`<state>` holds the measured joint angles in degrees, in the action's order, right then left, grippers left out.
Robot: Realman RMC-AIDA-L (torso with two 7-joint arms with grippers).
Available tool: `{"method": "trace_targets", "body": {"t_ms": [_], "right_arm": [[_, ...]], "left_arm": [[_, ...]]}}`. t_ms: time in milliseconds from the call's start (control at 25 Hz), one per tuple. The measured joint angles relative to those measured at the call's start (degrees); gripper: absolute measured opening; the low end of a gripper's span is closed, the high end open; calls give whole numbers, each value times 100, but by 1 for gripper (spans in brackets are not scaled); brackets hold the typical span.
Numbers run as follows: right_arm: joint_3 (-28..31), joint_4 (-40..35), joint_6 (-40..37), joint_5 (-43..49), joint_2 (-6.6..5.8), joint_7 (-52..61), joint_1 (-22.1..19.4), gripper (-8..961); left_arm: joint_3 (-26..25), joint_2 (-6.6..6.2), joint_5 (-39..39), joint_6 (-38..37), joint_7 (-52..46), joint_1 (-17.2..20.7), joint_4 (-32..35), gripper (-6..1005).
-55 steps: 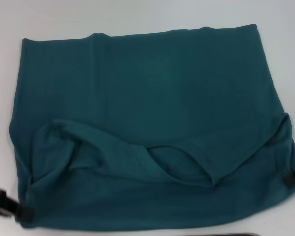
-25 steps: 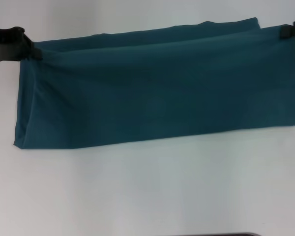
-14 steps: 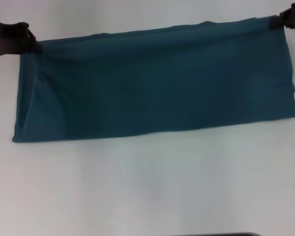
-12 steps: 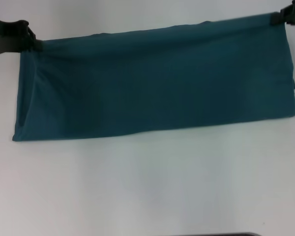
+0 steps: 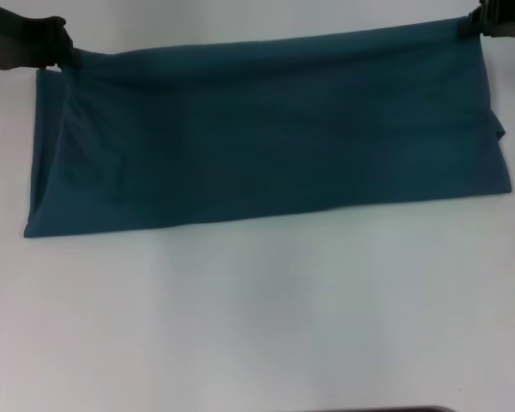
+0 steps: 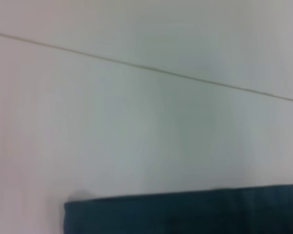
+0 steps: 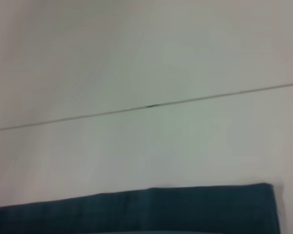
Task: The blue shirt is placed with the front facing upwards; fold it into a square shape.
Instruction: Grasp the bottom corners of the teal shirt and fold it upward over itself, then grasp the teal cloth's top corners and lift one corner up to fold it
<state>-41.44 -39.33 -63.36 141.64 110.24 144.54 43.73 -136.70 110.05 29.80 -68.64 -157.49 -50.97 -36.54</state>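
Two grippers pinch the far corners of the blue shirt, which lies as a long folded band across the upper half of the head view on the white table. Our left gripper grips the upper-left corner, our right gripper the upper-right; both look clamped on cloth. If we release unevenly, the top layer could slide and skew the edges. Loose folds near the left end may bunch, spoiling the square.
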Motion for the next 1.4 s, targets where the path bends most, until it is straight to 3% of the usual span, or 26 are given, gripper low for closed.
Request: {"method": "trace_targets", "body": {"t_ms": [440, 720, 1160, 1400], "right_arm": [[-22, 73, 477, 47, 123, 30, 7, 46], [-39, 92, 573, 49, 50, 5, 91, 47], [-15, 54, 566, -17, -90, 16, 217, 462], [86, -16, 127, -554, -239, -287, 55, 559]], "left_arm": [[41, 159, -77, 376, -51, 22, 32, 68], [23, 158, -230, 346, -426, 100, -22, 69], [-67, 261, -163, 413, -657, 476, -666, 402], [-429, 259, 315, 183, -471, 742, -998, 525]]}}
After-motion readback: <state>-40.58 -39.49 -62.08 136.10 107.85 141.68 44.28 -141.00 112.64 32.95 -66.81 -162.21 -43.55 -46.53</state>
